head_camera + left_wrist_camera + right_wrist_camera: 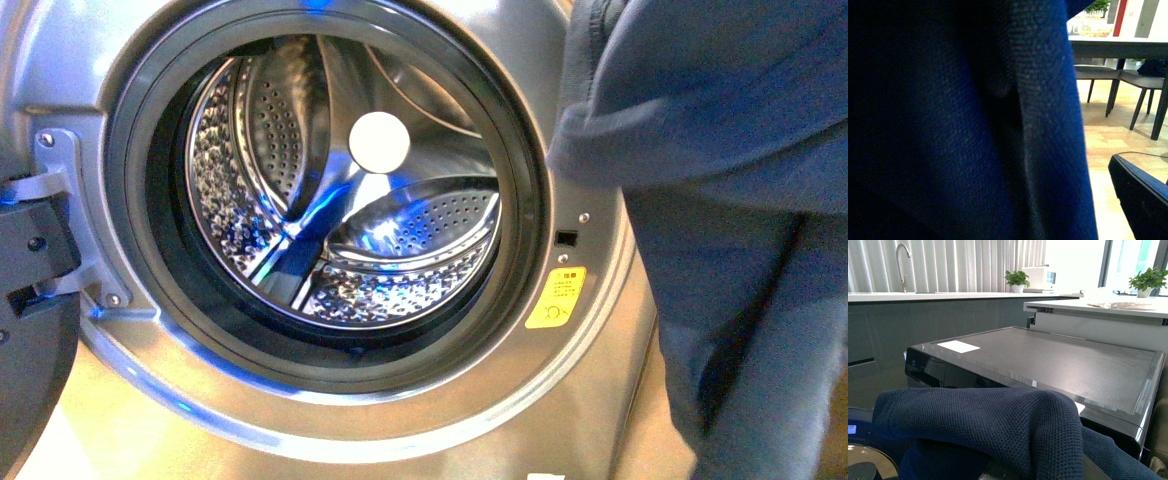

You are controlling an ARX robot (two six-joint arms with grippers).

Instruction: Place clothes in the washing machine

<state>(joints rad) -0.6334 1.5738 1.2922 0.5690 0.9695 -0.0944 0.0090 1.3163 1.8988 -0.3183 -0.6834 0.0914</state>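
The clothes point(720, 180) hang closest to me, on the right side of the front view. They are dark blue and soft, with a thick hem near the top. They are outside the washer point(130, 410), in front of its right side, and not in the drum point(230, 180).

In the left wrist view the clothes point(973, 125) fill most of the left and middle, very close up. In the right wrist view the clothes point(998, 425) lie bunched across the near part.

I cannot see my left hand or my right hand. The cloth hides them, so I cannot tell if they are spread, pressed together or pinching.

Past the clothes is the silver-grey washer. Its round hole is open, with a dark rubber ring point(140, 200) around it. A yellow sticker point(556, 298) sits low on the right of the ring, near the clothes. A grey hinge point(75, 200) is on the left.

Deeper in is the shiny drum, full of little holes.

In the right wrist view a flat grey top point(1048, 360) lies past the clothes. Farther back are a tap point(902, 260) and a plant point(1017, 279).
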